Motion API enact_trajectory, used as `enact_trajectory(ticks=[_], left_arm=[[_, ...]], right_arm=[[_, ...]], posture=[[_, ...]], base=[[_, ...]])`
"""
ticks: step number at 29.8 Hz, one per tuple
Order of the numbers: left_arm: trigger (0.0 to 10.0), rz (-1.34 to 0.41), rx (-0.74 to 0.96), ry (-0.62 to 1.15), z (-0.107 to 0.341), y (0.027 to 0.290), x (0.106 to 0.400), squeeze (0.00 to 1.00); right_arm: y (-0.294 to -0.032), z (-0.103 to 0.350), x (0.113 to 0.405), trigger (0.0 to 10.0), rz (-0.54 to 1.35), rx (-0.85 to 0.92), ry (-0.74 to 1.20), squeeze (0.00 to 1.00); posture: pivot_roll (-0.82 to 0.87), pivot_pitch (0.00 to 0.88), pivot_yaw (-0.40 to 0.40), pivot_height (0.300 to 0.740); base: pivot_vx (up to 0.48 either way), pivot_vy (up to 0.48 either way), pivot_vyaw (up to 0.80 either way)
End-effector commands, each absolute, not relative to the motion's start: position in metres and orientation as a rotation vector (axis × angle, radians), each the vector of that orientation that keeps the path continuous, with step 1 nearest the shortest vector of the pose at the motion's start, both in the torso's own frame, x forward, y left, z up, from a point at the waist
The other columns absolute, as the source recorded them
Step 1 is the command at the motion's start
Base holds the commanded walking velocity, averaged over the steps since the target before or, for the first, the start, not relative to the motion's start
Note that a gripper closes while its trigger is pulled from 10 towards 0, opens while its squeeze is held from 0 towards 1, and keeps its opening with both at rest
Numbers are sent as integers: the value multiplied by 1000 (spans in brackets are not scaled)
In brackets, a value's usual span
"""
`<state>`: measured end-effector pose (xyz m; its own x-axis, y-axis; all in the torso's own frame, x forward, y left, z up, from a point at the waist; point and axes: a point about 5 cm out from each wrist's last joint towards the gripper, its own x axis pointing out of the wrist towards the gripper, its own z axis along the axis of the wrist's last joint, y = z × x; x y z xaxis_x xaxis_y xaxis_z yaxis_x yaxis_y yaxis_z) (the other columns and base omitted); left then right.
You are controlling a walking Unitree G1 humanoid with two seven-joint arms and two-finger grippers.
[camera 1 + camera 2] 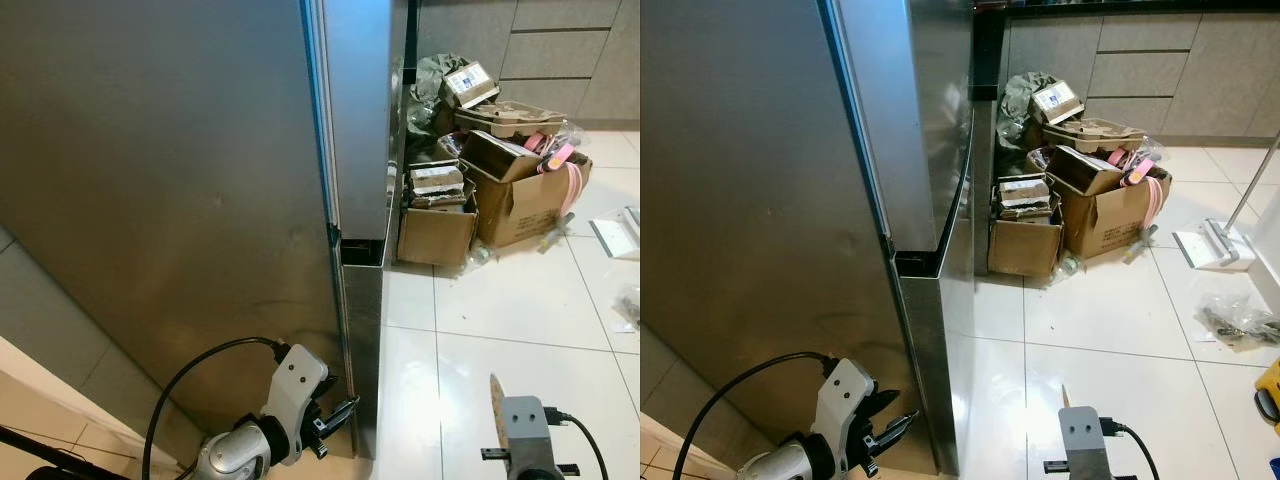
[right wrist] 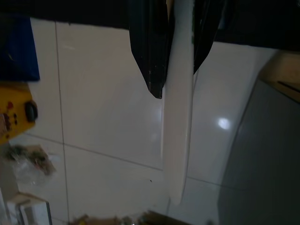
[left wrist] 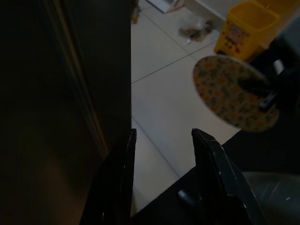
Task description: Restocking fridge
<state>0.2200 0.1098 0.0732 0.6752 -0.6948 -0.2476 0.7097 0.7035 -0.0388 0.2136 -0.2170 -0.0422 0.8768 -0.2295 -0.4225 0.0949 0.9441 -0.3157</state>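
The steel fridge (image 1: 180,200) towers at my left, its lower front corner (image 1: 347,400) close by. Low beside that corner my left gripper (image 1: 338,412) is open, with nothing between its fingers (image 3: 125,164). My right gripper (image 2: 178,70) is shut on a thin round plate (image 2: 178,140), which stands edge-on over the floor (image 1: 495,402). The left wrist view shows the plate's yellow patterned face (image 3: 232,96).
Cardboard boxes (image 1: 510,190) full of packaging are piled by the grey cabinets beyond the fridge. A white dustpan (image 1: 1205,250) and a plastic bag (image 1: 1235,320) lie on the white tiles at the right. A yellow container (image 3: 243,28) stands nearer.
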Motion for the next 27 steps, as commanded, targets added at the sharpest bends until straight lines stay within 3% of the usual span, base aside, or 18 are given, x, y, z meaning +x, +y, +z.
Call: enact_trajectory(ticks=[1, 6, 14, 18, 19, 20, 21, 22, 23, 27], left_arm=[[10000, -734, 76, 208, 82, 111, 227, 0], [10000, -753, 109, 111, 98, 93, 231, 0], [9686, -799, 114, 110, 97, 78, 225, 0], [10000, -730, 155, 76, 99, 76, 227, 0], [8235, -719, 160, 68, 100, 77, 228, 0], [8235, -714, 163, 64, 100, 78, 228, 0], [6039, -709, 156, 60, 102, 78, 229, 0], [6039, -707, 150, 59, 102, 79, 229, 0], [0, -712, 148, 56, 103, 79, 228, 0], [0, -722, 153, 53, 105, 79, 227, 0]], right_arm=[[-212, -39, 218, 10000, -151, -295, 440, 0], [-213, -40, 218, 10000, -164, -286, 450, 0], [-212, -43, 214, 10000, -154, -289, 474, 0], [-212, -45, 212, 10000, -153, -292, 485, 0], [-212, -45, 211, 10000, -153, -293, 487, 0], [-212, -45, 211, 10000, -153, -294, 489, 0], [-212, -46, 211, 10000, -153, -295, 490, 0], [-213, -46, 211, 10000, -153, -295, 492, 0], [-213, -46, 211, 10000, -153, -295, 494, 0], [-213, -46, 211, 10000, -154, -295, 496, 0]], posture=[[-77, 66, 70, 737], [-81, 67, 69, 737], [-86, 66, 73, 737], [-89, 62, 78, 737], [-89, 61, 79, 737], [-89, 60, 80, 737], [-89, 60, 80, 737], [-89, 60, 80, 737], [-87, 56, 81, 737], [-87, 56, 81, 737]], base=[[0, 0, 0], [0, 0, 0], [0, 0, 0], [0, 0, 0], [0, 0, 0], [0, 0, 0], [0, 0, 0], [0, 0, 0], [0, 0, 0], [0, 0, 0]])
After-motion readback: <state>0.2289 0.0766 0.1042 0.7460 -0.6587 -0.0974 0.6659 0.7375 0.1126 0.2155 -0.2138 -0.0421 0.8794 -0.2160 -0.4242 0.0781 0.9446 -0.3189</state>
